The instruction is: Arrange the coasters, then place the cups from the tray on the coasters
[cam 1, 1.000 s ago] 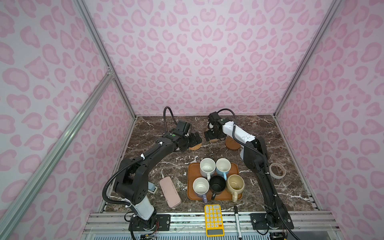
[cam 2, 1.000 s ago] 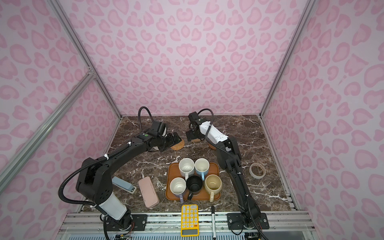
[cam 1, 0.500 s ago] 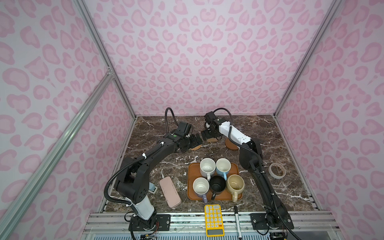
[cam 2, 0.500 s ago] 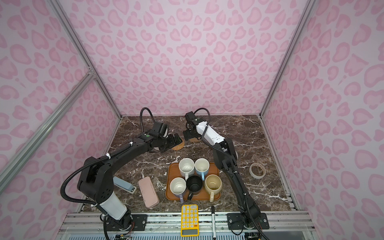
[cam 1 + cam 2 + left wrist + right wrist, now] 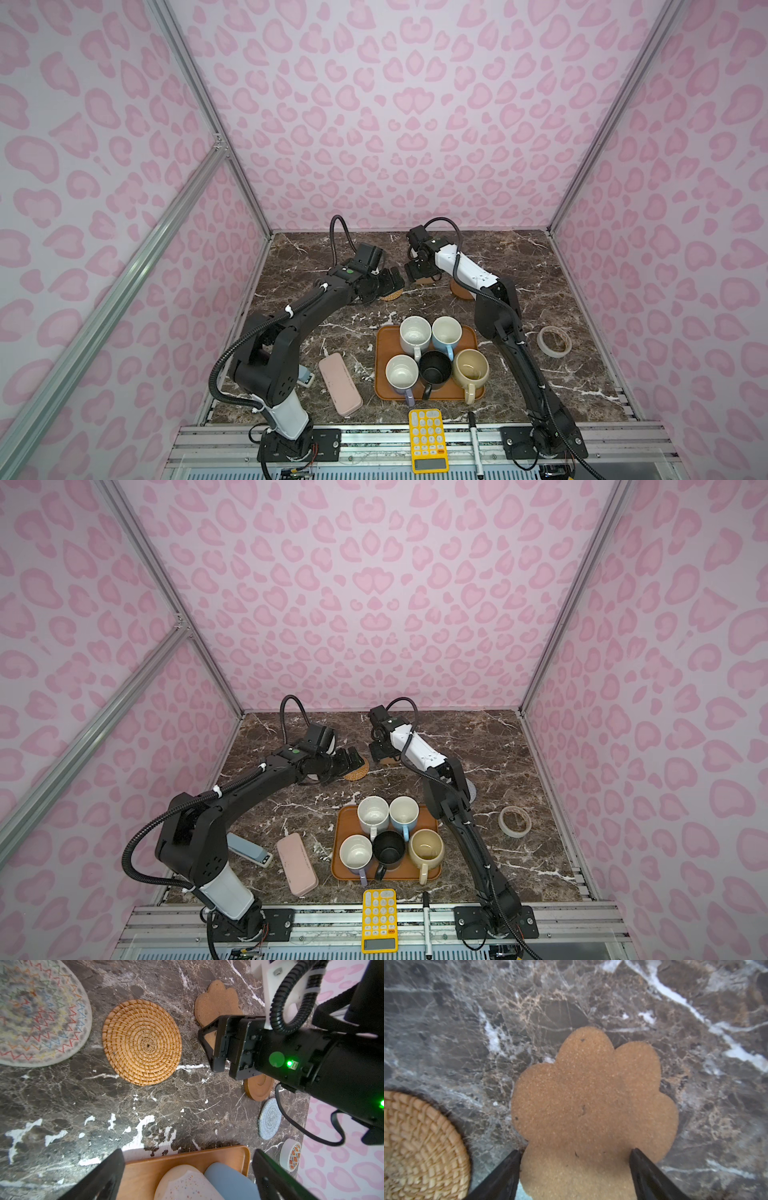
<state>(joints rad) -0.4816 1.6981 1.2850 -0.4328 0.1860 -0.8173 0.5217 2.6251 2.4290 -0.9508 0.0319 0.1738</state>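
inside pink spotted walls [image 5: 415, 124], the right gripper [image 5: 575, 1151] is straddling the cork coaster [image 5: 591, 1105] lying on dark marble [image 5: 467, 1022], grip unclear; the left gripper [image 5: 188, 1152] is gaping wide, holding nothing.

Black arms [image 5: 307, 307], white segments, corrugated cables

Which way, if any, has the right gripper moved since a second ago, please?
Yes: in a top view the right gripper has shifted left, away from the wooden coaster, toward the rattan coaster.

Cups [image 5: 415, 334] on tray [image 5: 386, 340], coasters [image 5: 142, 1043] behind it
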